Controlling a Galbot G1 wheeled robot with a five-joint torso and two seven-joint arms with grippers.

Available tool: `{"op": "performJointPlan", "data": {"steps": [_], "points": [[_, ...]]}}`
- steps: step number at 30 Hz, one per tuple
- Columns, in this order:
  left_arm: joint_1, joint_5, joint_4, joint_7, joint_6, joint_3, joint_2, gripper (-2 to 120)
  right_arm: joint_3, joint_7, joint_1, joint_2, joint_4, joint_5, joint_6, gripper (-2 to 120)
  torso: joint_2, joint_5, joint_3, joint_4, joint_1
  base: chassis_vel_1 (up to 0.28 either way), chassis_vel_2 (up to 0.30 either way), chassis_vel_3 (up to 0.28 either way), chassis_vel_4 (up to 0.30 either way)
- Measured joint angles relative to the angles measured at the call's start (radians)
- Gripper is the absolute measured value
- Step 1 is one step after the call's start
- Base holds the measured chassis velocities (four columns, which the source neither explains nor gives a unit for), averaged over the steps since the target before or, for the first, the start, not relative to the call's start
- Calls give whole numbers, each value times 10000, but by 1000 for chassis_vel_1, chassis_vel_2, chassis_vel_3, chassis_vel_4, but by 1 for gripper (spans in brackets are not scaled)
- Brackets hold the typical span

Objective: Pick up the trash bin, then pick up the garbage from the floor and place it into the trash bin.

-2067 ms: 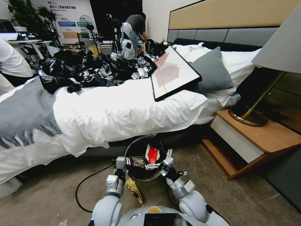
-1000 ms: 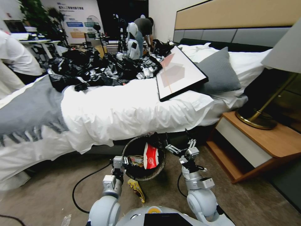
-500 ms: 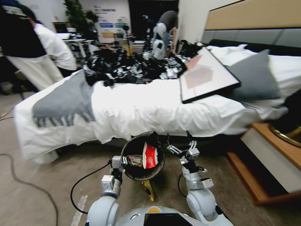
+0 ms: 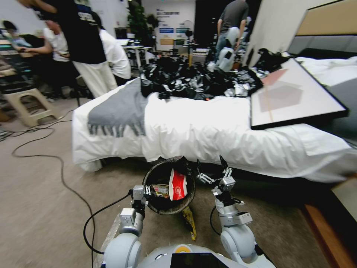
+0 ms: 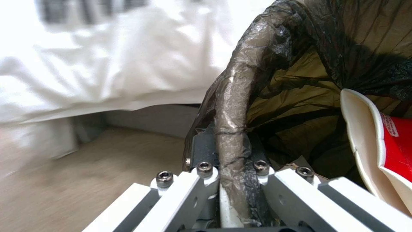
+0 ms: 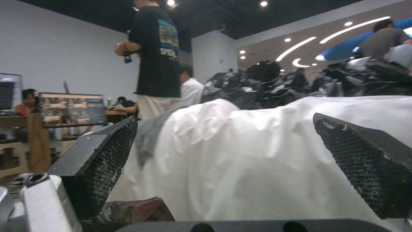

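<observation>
In the head view my left gripper [image 4: 143, 192] is shut on the near-left rim of the trash bin [image 4: 166, 211] and holds it off the carpet before the bed. The left wrist view shows the bag-covered rim [image 5: 234, 106] pinched in the left gripper [image 5: 231, 183]. Garbage lies inside the trash bin: a red-and-white carton [image 4: 178, 185] [image 5: 386, 151] and a snack wrapper [image 4: 160, 190]. A yellow wrapper [image 4: 189, 221] lies on the floor under the bin. My right gripper [image 4: 210, 163] stands open and empty just right of the bin, its pads [image 6: 107, 158] wide apart.
The white bed [image 4: 208, 134] runs across close ahead, with black plastic bags [image 4: 193, 80] and a framed picture [image 4: 293, 95] on it. A black cable [image 4: 63, 178] snakes over the carpet at left. People and a stool [image 4: 26, 106] are at the back left. The nightstand [image 4: 342, 219] is at right.
The whole view has swung left, so the bed and nightstand slid rightward. Before that the right gripper left the carton in the bin and moved right. The left gripper keeps the rim.
</observation>
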Motion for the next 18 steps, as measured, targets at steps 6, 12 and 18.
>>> {"op": "performJointPlan", "data": {"steps": [6,12,18], "points": [[2,0,-14,6,-5,-28,24,0,58,-1,-18,-38,-3,0,-3,100,0,0,0,-3,0,117,118,124,118],[7,2,-14,62,-35,-26,26,0,123,-1,-44,-40,29,5,-3,100,0,0,0,-1,0,135,131,124,123],[7,1,-10,61,-162,-24,27,0,158,-2,-45,-36,42,9,2,100,0,-1,0,3,0,124,113,109,117]]}}
